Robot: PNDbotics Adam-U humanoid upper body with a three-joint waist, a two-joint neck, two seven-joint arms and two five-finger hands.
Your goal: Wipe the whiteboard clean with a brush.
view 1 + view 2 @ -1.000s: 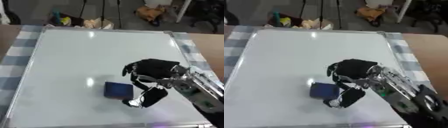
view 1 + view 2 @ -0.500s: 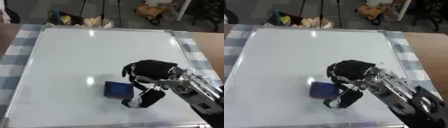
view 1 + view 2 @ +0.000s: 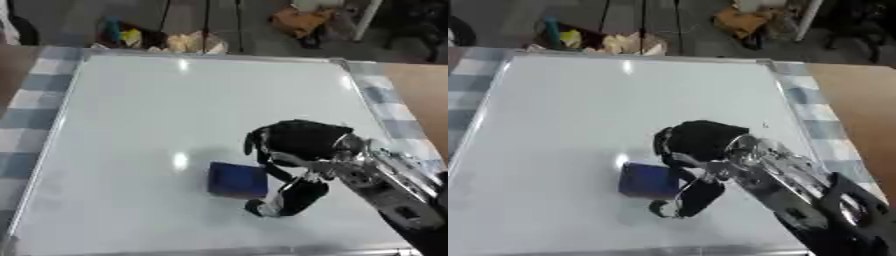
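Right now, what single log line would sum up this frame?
right robot hand: at blue brush, grip unclear | brush: flat on whiteboard, near-middle area | left hand: not in view

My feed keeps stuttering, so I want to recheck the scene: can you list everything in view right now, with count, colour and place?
whiteboard: one, white with a silver frame, lying flat and filling most of the view.
brush: one, dark blue block, lying on the whiteboard's near middle part.
checked cloth: one, blue-grey and white, under the whiteboard, showing along its left and right sides.
table: one, brown, bare part at the right edge.
clutter on the floor: several things, yellow, tan and orange, beyond the far edge; too blurred to name.
right robot hand: one, black, on the brush's right side, fingers and thumb curled at its edge.
left robot hand: not in view.
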